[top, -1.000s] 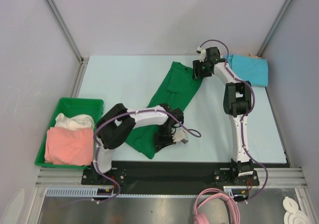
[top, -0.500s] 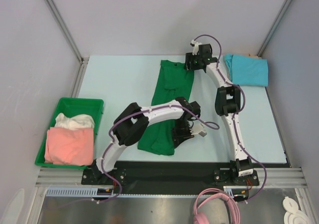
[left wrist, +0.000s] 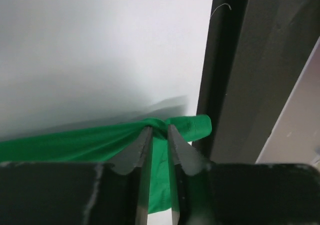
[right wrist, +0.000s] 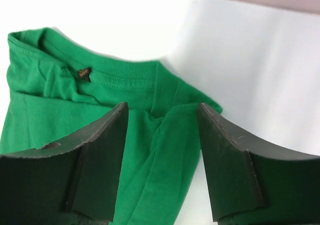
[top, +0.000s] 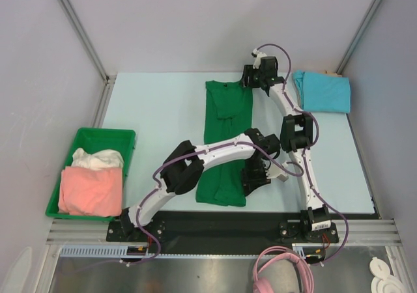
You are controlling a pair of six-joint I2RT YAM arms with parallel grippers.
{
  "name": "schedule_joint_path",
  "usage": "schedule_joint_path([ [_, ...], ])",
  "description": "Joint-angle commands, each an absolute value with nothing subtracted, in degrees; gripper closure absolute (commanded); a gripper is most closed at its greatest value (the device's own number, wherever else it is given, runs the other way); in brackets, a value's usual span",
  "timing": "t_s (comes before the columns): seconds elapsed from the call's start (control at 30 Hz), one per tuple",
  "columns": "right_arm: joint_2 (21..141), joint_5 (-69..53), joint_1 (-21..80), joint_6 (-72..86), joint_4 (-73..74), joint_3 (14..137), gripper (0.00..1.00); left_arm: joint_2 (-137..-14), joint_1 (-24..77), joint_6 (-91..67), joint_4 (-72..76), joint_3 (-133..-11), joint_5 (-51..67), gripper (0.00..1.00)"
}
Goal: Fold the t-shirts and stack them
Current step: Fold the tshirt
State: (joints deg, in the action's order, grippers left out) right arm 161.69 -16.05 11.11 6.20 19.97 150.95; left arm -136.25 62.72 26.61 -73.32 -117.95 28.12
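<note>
A green t-shirt (top: 225,120) lies lengthwise in the middle of the table, collar at the far end. My left gripper (top: 251,180) is at the shirt's near right corner. In the left wrist view it (left wrist: 159,129) is shut on a bunched fold of the green fabric (left wrist: 75,142). My right gripper (top: 250,83) is over the far right shoulder. In the right wrist view it (right wrist: 161,109) is open, with the collar and sleeve of the shirt (right wrist: 50,110) below and between the fingers. A folded teal t-shirt (top: 324,91) lies at the far right.
A green bin (top: 98,133) stands at the left table edge and holds a pink shirt (top: 91,190) and a white one (top: 98,157). The pale table (top: 156,111) ends at a black front rail (top: 215,218). Grey walls enclose the back and sides.
The green shirt has swung from a diagonal to lying straight. My left gripper dragged its near end to the right. Its far end shifted a little to the left.
</note>
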Motion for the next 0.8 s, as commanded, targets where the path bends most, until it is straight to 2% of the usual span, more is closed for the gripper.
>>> schedule_joint_path([
  [0.0,162.2,-17.0,11.0,7.3,16.4,155.2,0.37,-134.5,63.9,25.1,-73.7,-121.5,30.9,0.77],
  [0.1,158.4,-16.3,10.5,7.3,17.5,155.0,0.33,-128.4,64.0,24.4,-71.0,-122.7,23.4,0.66],
  [0.13,156.6,-16.0,10.4,6.9,18.1,154.8,0.32,-126.7,63.5,24.1,-70.8,-124.6,21.5,0.52],
  [0.2,150.0,-16.0,9.9,6.2,19.3,153.0,0.28,-121.8,62.1,23.6,-70.0,-127.0,20.2,0.43],
  [0.23,147.2,-15.9,9.7,6.2,19.5,149.5,0.27,-119.9,61.2,22.8,-69.2,-127.8,19.6,0.33],
  [0.27,144.2,-15.8,9.1,7.9,17.9,145.4,0.24,-118.1,59.7,22.2,-68.3,-127.5,18.6,0.29],
  [0.3,136.4,-16.2,8.0,9.0,16.3,141.0,0.23,-114.7,59.0,21.3,-67.2,-127.1,17.4,0.25],
  [0.33,132.9,-16.7,7.4,10.4,14.8,131.6,0.23,-113.1,57.1,20.3,-66.9,-126.3,17.2,0.20],
  [0.43,120.6,-19.2,5.7,14.6,16.4,120.6,0.22,-105.8,52.8,14.7,-63.5,-118.2,16.8,0.18],
  [0.53,110.2,-23.8,4.3,19.3,22.1,104.6,0.21,-99.9,47.9,8.5,-60.5,-105.9,16.4,0.20],
  [0.57,107.9,-27.3,3.9,20.9,23.0,94.8,0.22,-98.9,46.6,7.0,-59.9,-101.2,17.3,0.21],
  [0.77,88.4,-35.0,3.3,27.3,22.9,66.0,0.26,-91.2,36.0,-6.1,-54.1,-83.0,23.1,0.22],
])
